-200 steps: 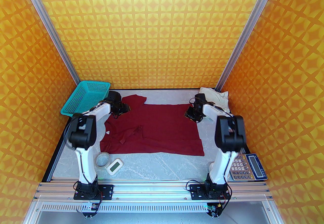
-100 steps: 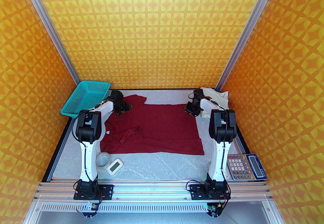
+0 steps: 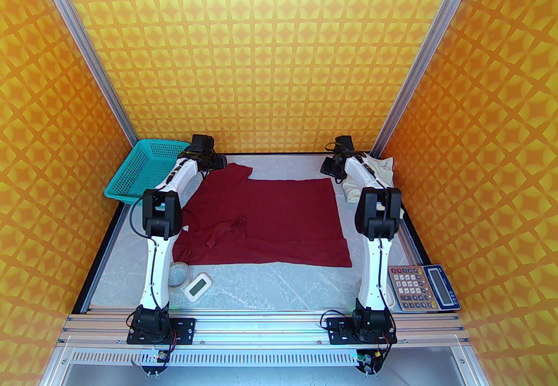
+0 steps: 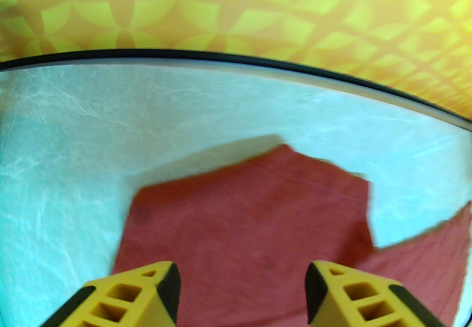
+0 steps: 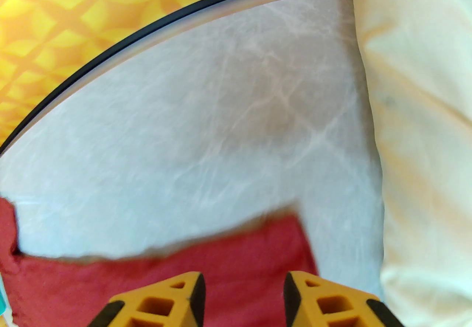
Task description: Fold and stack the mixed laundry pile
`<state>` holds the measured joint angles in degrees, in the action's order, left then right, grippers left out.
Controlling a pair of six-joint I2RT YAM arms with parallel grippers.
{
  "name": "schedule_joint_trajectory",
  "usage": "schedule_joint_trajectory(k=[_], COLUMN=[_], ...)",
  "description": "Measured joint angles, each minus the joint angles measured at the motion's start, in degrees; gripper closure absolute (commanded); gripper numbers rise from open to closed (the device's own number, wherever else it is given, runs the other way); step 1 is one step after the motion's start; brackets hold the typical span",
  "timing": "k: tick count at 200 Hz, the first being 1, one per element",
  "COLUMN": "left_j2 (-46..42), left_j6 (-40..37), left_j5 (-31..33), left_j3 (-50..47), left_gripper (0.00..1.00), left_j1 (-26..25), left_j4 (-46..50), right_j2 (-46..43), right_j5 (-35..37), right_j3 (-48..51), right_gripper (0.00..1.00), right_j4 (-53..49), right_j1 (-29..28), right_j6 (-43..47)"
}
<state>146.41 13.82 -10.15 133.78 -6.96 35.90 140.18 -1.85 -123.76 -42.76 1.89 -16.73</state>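
From above, the shirt [image 3: 270,218] is seen spread flat and unfolded on the table [image 3: 283,284]. The cream piece [image 3: 383,168] is bunched at the far right corner. The left gripper [image 3: 216,161] is held over the far sleeve, and the right gripper [image 3: 330,167] over the far hem corner.

In the left wrist view, the jaws are seen wide apart and empty above the sleeve.

In the right wrist view, the jaws are parted with nothing between them. The shirt's corner lies just ahead, with the cream piece beside it.

The first fold is judged to be in preparation. Both far edges need to be pinched and carried toward the near edge together.
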Motion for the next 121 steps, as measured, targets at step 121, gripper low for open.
schedule_joint_trajectory(k=[121], left_j2=[11.4], left_j6=[-3.4], left_j5=[1.5], left_j3=[15.5], left_gripper=[0.24], left_j1=[1.9], left_j4=[8.7], right_j2=[7.3], right_j5=[-1.5], right_j3=[-7.8], right_gripper=[0.77], right_j4=[-7.2], right_j1=[0.6], right_j6=[2.3])
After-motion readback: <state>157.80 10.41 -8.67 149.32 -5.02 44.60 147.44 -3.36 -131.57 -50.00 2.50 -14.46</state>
